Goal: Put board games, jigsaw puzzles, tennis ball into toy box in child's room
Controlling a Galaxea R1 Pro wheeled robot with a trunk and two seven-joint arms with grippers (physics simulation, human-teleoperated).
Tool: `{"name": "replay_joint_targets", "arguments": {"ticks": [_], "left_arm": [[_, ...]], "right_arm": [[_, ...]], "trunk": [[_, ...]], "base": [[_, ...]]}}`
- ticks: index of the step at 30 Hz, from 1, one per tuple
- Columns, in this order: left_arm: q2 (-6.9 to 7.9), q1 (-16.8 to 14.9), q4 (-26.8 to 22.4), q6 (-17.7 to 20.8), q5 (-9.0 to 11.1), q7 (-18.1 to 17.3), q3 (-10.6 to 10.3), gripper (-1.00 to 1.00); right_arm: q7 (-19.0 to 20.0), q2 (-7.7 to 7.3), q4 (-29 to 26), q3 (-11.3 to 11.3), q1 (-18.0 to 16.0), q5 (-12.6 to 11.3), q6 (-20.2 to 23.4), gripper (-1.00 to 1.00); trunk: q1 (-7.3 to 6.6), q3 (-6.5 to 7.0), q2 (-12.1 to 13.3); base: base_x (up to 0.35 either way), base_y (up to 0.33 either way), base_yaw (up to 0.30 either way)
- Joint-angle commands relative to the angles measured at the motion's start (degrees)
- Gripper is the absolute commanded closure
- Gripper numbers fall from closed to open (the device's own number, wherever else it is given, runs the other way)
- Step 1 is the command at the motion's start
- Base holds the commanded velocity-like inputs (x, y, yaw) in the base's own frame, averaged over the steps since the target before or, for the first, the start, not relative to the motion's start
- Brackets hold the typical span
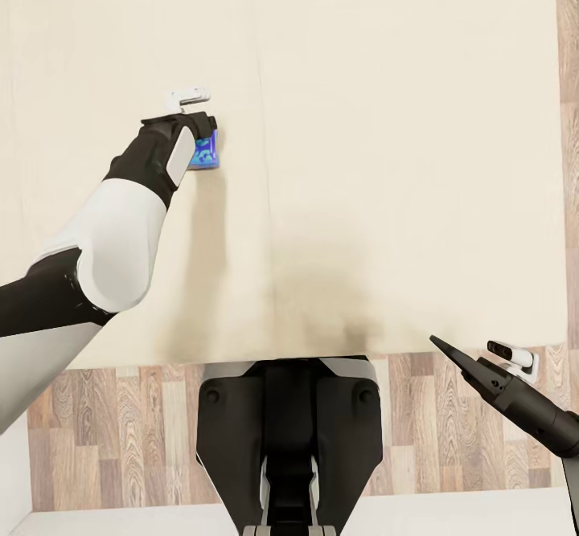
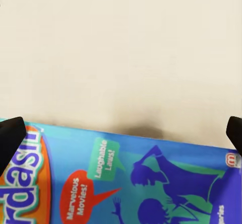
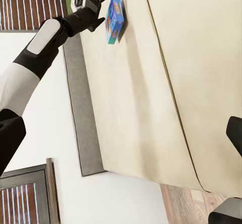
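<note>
Two claws to report, taken from left to right. Starting at the left of the head view: stretches the left arm (image 1: 121, 239) out over the beige bed (image 1: 386, 158), well in from the near edge. Ends in the left gripper (image 3: 103, 7), held spread, fingers (image 2: 10, 136) wide apart at either side of the wrist camera's picture. Sits right at the small blue board game (image 1: 207, 152), which rests on the mattress cover (printed lid in blue, orange and green, with word bubbles and purple figures). Looks, from the right wrist camera, to be lying flat. Overlaps the lid with one dark fingertip in the left wrist picture, though cannot tell whether touching or just above. Casts a soft shadow on the cover just beyond the box's far edge.

Moving to the middle: shows the dark trunk (image 1: 285, 423) standing on the wood-plank floor (image 1: 121, 407), close against the bed's near side.

Further right: hangs the right gripper (image 1: 438, 341) low over the bed's near corner, well apart from the game. Shows both of its fingers (image 3: 236, 133) separated in its own camera, so spread too, pinching nothing.
</note>
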Motion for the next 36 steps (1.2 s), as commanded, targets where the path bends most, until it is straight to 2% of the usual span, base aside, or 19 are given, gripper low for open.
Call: {"name": "replay_joint_targets", "arguments": {"ticks": [1,12,22,36], "left_arm": [[-0.06,-0.13,1.1,0.27,-0.22,-0.06,0.46,-1.0],[0.04,-2.49,1.1,0.62,-0.26,-0.06,0.46,-1.0],[0.04,-2.68,1.24,0.63,-0.3,-0.06,0.43,-1.0],[0.16,-2.87,3.82,0.84,-0.41,-0.06,0.46,-1.0]], "right_arm": [[0.07,-0.01,-0.03,-0.02,-0.01,-0.16,0.46,-1.0],[0.07,-0.01,-0.02,-0.02,-0.01,-0.13,0.46,-1.0],[-0.01,-0.01,0.09,-0.02,-0.01,-0.13,0.48,-1.0],[-0.02,-0.01,0.1,-0.02,-0.01,-0.16,0.48,-1.0]], "trunk": [[0.07,-0.06,-0.05],[0.07,-0.06,-0.05],[0.07,-0.06,-0.05],[0.07,-0.43,-0.05]], "base": [[0.0,0.0,0.0],[0.0,0.0,0.0],[0.0,0.0,0.0],[0.0,0.0,0.0]]}}
